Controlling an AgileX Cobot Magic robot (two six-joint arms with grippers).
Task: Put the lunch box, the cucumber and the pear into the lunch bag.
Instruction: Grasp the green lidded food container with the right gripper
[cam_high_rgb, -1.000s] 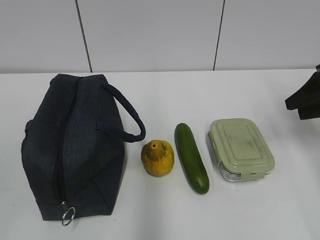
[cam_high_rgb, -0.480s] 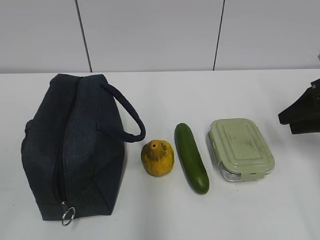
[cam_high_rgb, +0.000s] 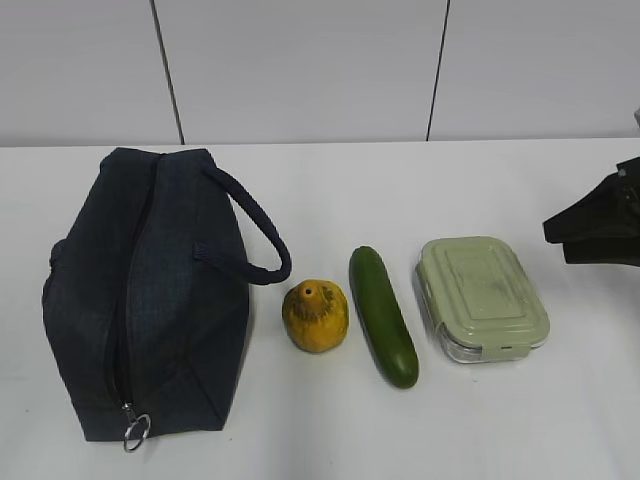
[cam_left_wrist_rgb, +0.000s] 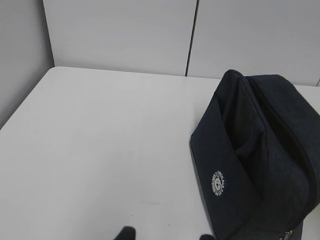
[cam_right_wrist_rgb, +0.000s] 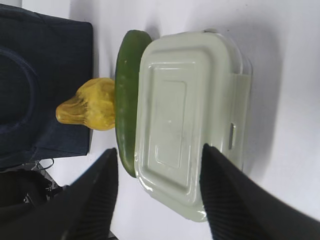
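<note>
Resting on white table (cam_high_rgb: 330, 190), lunch bag (cam_high_rgb: 150, 290), pear (cam_high_rgb: 316, 315), grey panelled wall (cam_high_rgb: 300, 70)

Boxy dark navy fabric lunch bag (cam_high_rgb: 150, 290) zipped shut at left, blotchy yellow-orange pear (cam_high_rgb: 316, 315), long dark green cucumber (cam_high_rgb: 382, 315), clear sage-lidded lunch box (cam_high_rgb: 482, 296) in a row rightward

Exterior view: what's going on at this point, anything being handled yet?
Nothing is held. The lunch bag lies on the white table, its zipper apparently closed. The pear, cucumber and lunch box lie in a row to its right, untouched. The right pincer stands open, pointed at the lunch box from the right edge. The left pincer shows only its fingertips, apart over bare table beside the bag.
</note>
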